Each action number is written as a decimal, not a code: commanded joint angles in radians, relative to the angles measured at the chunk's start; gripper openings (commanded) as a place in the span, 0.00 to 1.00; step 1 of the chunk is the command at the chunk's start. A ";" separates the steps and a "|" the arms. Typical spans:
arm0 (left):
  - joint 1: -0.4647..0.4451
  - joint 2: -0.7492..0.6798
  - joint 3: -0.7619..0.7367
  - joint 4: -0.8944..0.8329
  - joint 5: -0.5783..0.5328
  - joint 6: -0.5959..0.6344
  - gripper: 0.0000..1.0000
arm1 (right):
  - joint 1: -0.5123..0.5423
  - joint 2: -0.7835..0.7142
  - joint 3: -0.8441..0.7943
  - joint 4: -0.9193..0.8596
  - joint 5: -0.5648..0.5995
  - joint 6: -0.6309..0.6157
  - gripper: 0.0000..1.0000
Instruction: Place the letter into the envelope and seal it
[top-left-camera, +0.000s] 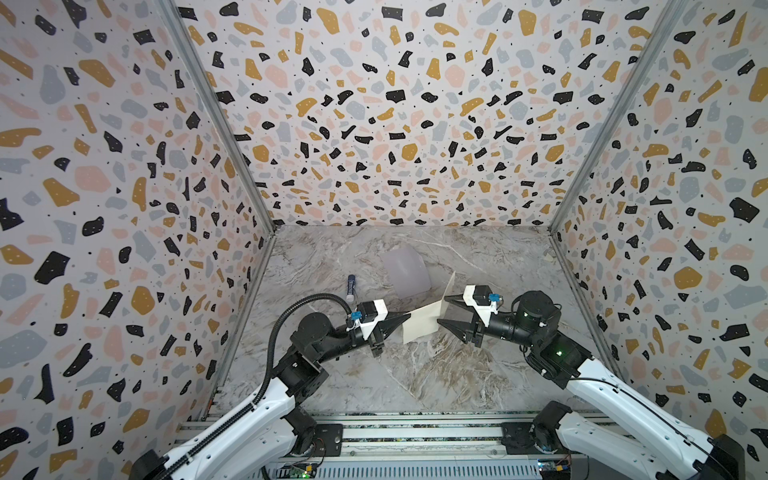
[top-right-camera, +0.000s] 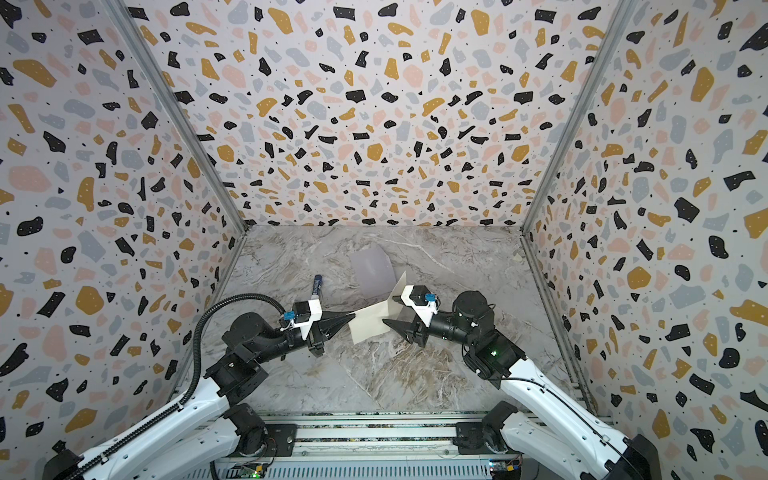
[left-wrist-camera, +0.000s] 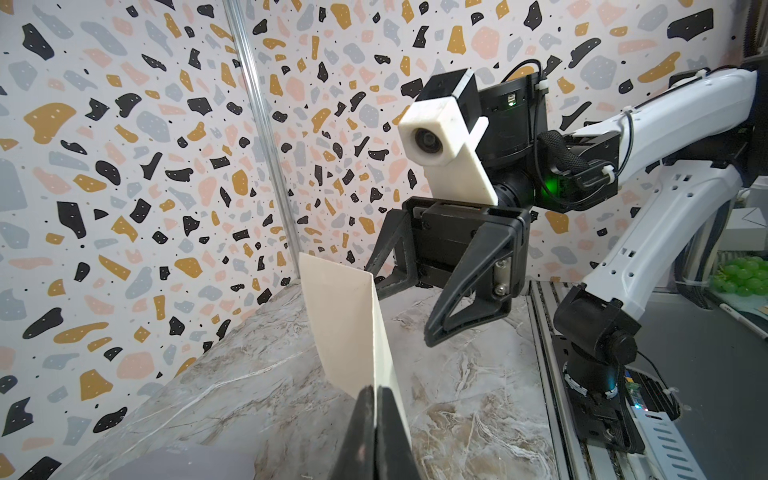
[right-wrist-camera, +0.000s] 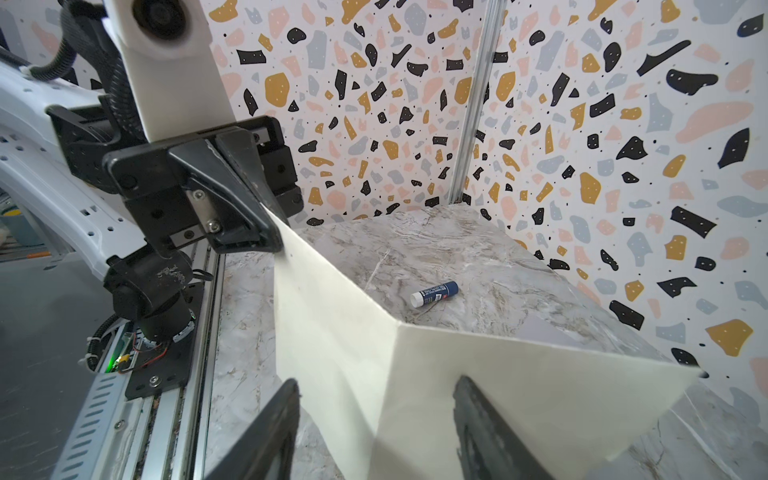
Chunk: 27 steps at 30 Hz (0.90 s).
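Observation:
The letter (top-left-camera: 424, 322) (top-right-camera: 370, 324) is a cream sheet bent into a sharp V, one half standing up, and only its plain side shows. My left gripper (top-left-camera: 409, 316) (top-right-camera: 354, 318) (left-wrist-camera: 376, 388) is shut on the letter's (left-wrist-camera: 349, 324) left corner and holds it off the table. My right gripper (top-left-camera: 442, 310) (top-right-camera: 388, 309) (right-wrist-camera: 378, 380) is open, its jaws on either side of the letter's (right-wrist-camera: 332, 324) fold. The lavender-grey envelope (top-left-camera: 405, 272) (top-right-camera: 372, 270) lies flat on the marble just behind the letter.
A blue and white glue stick (top-left-camera: 350, 288) (top-right-camera: 316, 289) (right-wrist-camera: 434, 293) lies on the marble table (top-left-camera: 436, 374), left of the envelope. Terrazzo-patterned walls close the left, back and right sides. A metal rail (top-left-camera: 415, 432) carries both arm bases along the front edge.

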<state>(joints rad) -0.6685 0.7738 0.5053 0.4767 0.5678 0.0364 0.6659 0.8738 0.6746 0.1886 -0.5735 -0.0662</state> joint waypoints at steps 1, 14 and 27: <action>0.000 -0.001 -0.010 0.072 0.032 -0.008 0.00 | -0.004 0.010 0.034 0.045 -0.035 0.015 0.54; 0.000 0.018 -0.011 0.063 0.023 0.006 0.00 | -0.004 0.037 0.039 0.077 -0.091 0.022 0.16; 0.000 0.016 0.076 -0.180 -0.058 0.167 0.22 | -0.004 0.045 0.106 -0.109 -0.075 -0.090 0.00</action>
<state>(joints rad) -0.6685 0.8028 0.5133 0.4133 0.5507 0.0998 0.6647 0.9199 0.7021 0.1791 -0.6559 -0.0872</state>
